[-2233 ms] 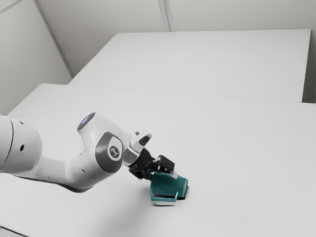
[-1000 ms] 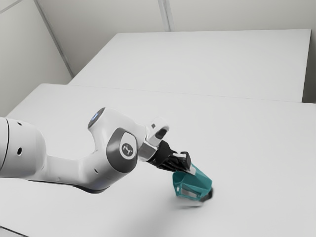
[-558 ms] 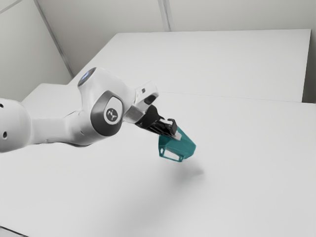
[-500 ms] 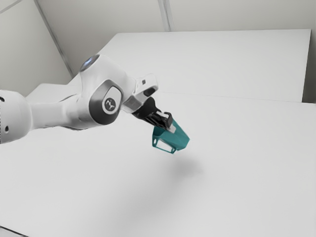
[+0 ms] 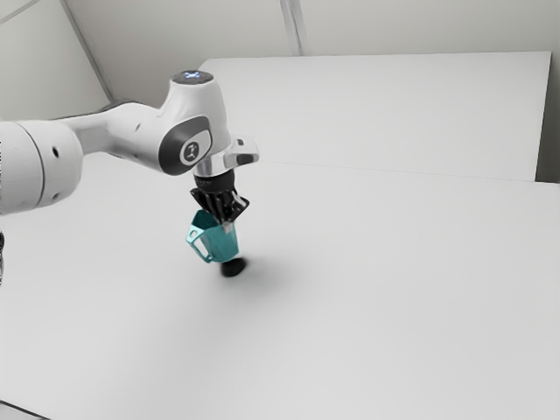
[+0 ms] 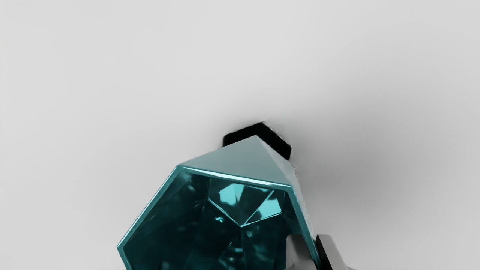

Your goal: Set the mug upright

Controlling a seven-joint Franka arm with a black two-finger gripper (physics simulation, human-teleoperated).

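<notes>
Mug [image 5: 226, 245]: one, teal, smooth and glossy, with flat facets, an angular rim and one open, angular handle [image 5: 200, 248]. It is held tilted over the table [image 5: 394, 306], its mouth facing upward and toward the exterior view's left, the handle on that same side. Whether the base touches the table cannot be told.

Fingers [image 5: 229, 227]: two, with pale grey tips, closed on the mug's wall at the rim; one is set inside the mouth, the other against the outside, the wall pinched between.

Arm [image 5: 131, 133]: one, white and smooth, rounded at the joints, with dark grey trim; black parts are carried above the fingers.

Dark patch [image 5: 233, 268]: one, black, angular in the wrist view, seen on the table just beyond the mug's base.

Tables: two, white, matt, flat.
</notes>
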